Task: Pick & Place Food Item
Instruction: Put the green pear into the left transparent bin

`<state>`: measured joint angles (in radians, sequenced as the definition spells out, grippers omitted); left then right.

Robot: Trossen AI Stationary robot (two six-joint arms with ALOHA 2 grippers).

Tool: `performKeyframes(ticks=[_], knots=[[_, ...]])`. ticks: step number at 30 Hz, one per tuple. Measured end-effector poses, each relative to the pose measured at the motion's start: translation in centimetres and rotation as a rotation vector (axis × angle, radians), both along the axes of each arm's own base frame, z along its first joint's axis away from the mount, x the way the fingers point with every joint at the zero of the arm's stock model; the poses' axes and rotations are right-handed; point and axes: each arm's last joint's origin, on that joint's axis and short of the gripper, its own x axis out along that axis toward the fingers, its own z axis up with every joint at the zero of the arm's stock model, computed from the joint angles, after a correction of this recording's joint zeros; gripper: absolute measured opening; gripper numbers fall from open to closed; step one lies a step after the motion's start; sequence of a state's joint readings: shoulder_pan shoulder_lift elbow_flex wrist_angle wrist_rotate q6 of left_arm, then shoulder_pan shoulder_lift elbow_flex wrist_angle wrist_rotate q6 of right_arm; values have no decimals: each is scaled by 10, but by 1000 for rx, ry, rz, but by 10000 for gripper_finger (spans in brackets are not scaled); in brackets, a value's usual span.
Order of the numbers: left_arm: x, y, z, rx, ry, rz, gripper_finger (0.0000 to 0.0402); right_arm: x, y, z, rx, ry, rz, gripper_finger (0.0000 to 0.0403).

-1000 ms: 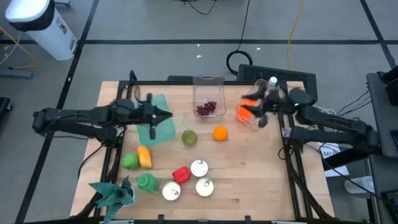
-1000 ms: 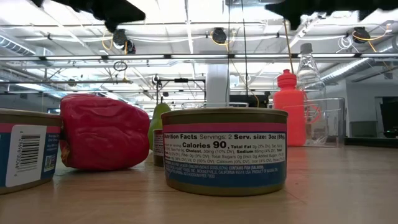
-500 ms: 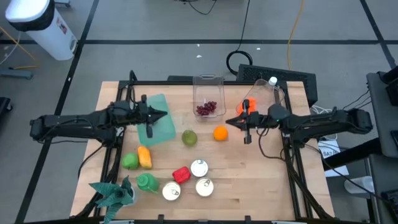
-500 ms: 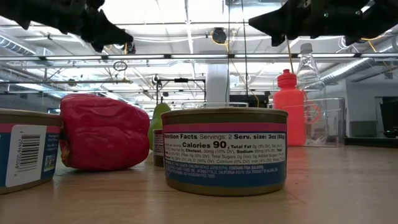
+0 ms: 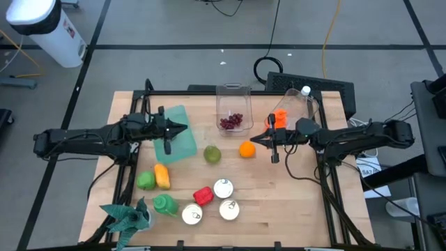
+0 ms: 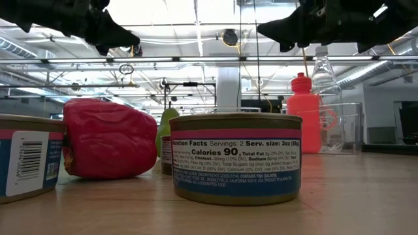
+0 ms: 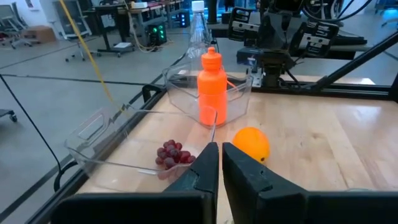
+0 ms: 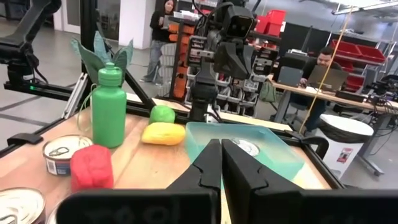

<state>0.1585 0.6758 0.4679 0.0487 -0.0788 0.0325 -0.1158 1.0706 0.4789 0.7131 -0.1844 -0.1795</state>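
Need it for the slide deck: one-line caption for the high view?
Right gripper hovers beside the orange; left gripper waits over the teal tray.

Bright colours scattered on a pale wooden worktop [image 5: 293,195]

An orange [image 5: 247,149], an orange-red bottle [image 5: 279,117], dark red grapes [image 5: 232,123] in a clear tub [image 5: 233,94], a teal bin [image 5: 179,132], a green pear [image 5: 212,154], a yellow pepper [image 5: 162,175], a red pepper [image 5: 203,195], a green bottle [image 5: 166,204], and silver-topped cans [image 5: 223,187] with blue and pink labels; both arms are black
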Motion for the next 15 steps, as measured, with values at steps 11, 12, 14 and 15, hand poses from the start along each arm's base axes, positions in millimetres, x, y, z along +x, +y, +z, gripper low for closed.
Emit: performKeyframes(ticks=[11, 12, 14, 15], knots=[[1, 0, 1, -13, -16, 2, 7, 3, 0, -1, -19, -18, -1, 1], [1, 0, 1, -14, -12, 2, 4, 3, 0, -1, -25, -25, -2, 1], [2, 0, -1, -16, -2, 3, 3, 3, -1, 1, -32, -44, -3, 2], [2, 0, -1, -24, 5, 4, 5, 3, -1, 2, -33, -49, -4, 3]])
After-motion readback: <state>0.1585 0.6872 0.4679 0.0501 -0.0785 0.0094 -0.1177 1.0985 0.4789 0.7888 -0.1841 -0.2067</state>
